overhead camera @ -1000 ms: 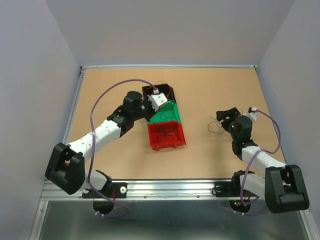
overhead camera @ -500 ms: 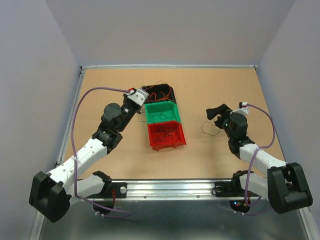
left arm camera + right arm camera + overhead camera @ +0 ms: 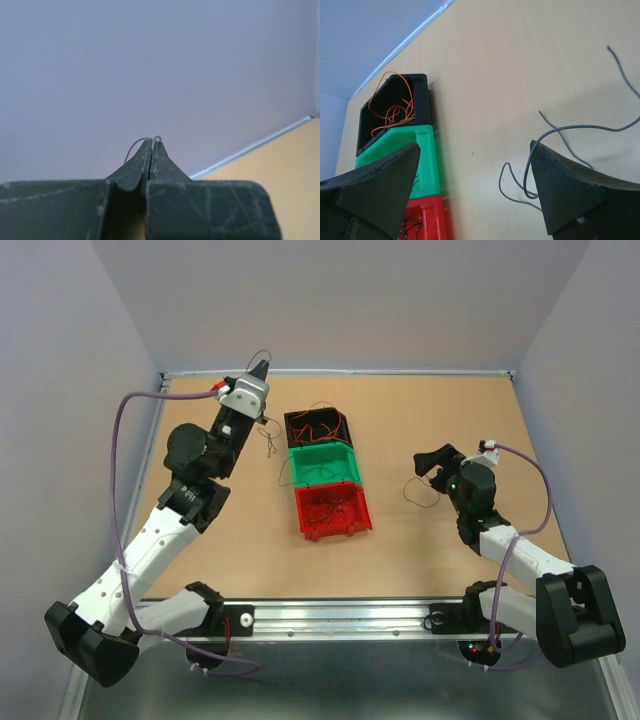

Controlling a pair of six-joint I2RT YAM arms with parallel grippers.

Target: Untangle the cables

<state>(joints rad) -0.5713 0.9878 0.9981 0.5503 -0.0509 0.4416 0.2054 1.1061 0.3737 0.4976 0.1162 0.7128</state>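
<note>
Left gripper (image 3: 260, 368) has swung up from the bins (image 3: 335, 531) to the upper left, clenched on one thin wire (image 3: 269, 438) that dangles free. Right gripper (image 3: 432, 462) has let go, and its grey wire (image 3: 580, 127) lies mid-right. The other cables (image 3: 330, 504) sit in the bins, so probably plenty of pulls left.

Smooth, matt wood-grain tabletop (image 3: 430, 410)
Red bin (image 3: 333, 512), green bin (image 3: 322, 466) and black bin (image 3: 315, 426): moulded plastic, slight sheen. Cables (image 3: 580, 127): smooth grey or orange sheath. Left gripper (image 3: 151, 142): matt, finely scratched dark plastic.

Bright, even diffuse light, faint soft shadow under grey cable (image 3: 585, 128), right fingers (image 3: 570, 195) slightly blurred
</note>
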